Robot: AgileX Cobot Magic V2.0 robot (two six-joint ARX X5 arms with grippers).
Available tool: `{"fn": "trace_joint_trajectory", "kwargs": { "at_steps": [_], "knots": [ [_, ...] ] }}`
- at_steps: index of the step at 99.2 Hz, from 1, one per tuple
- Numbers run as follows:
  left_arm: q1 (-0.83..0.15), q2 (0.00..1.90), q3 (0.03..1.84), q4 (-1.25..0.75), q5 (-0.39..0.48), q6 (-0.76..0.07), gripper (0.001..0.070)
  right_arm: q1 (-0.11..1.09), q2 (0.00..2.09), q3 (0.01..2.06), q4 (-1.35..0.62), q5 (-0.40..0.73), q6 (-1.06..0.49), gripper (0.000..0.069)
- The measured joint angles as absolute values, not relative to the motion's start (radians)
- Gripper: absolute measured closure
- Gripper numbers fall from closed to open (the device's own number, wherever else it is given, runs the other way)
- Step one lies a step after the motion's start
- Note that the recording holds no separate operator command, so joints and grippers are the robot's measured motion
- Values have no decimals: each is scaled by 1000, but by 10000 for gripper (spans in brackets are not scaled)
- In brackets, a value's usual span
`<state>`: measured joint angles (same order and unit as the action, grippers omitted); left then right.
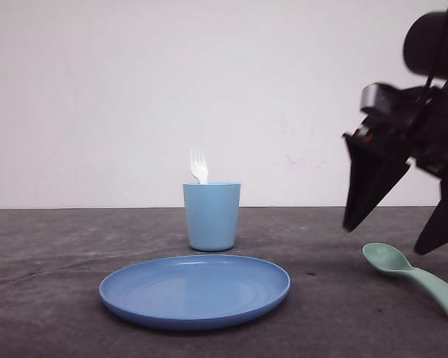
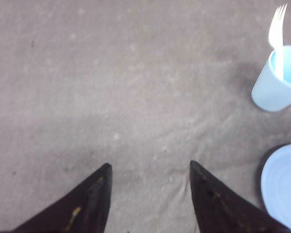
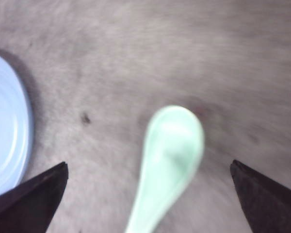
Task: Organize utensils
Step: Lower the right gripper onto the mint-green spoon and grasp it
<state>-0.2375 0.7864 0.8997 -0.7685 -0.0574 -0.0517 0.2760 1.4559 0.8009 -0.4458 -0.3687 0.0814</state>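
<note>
- The fork point(image 1: 199, 165) is seen standing tines-up in the light blue cup point(image 1: 211, 216), behind the blue plate point(image 1: 195, 289); that utensil is judged to be already sorted.
- The mint-green spoon point(image 1: 414, 278) lies flat on the grey surface point(image 1: 45, 298), to the right of the plate and apart from it, bowl toward the plate.
- The right gripper point(image 1: 402, 237) is held above the spoon with its jaws spread wide and nothing between them; in the right wrist view the spoon's bowl point(image 3: 173, 145) sits between the fingertips point(image 3: 36, 194).
- A better hold is likely to be had on the thick handle than on the rounded bowl, so the gripper should be shifted toward the handle before it is lowered.
- The jaws should be closed across the handle's width, low to the surface.
- The left gripper point(image 2: 150, 170) is open and empty over bare surface, away from the cup.
</note>
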Motion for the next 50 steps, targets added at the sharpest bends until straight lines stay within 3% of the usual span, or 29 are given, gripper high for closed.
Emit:
{"fn": "trace_joint_trajectory", "kwargs": {
  "at_steps": [17,34,50],
  "knots": [
    [-237,772,900,-775,-57,-51,405,319,1512,801,-402,-367,82,43],
    [-237,772,900,-780,-57,-50,405,348,1536,801,-386,-335,83,353],
    [-237,772,900,-779,-57,-47,405,353,1539,801,-385,-278,85,489]
  ]
}}
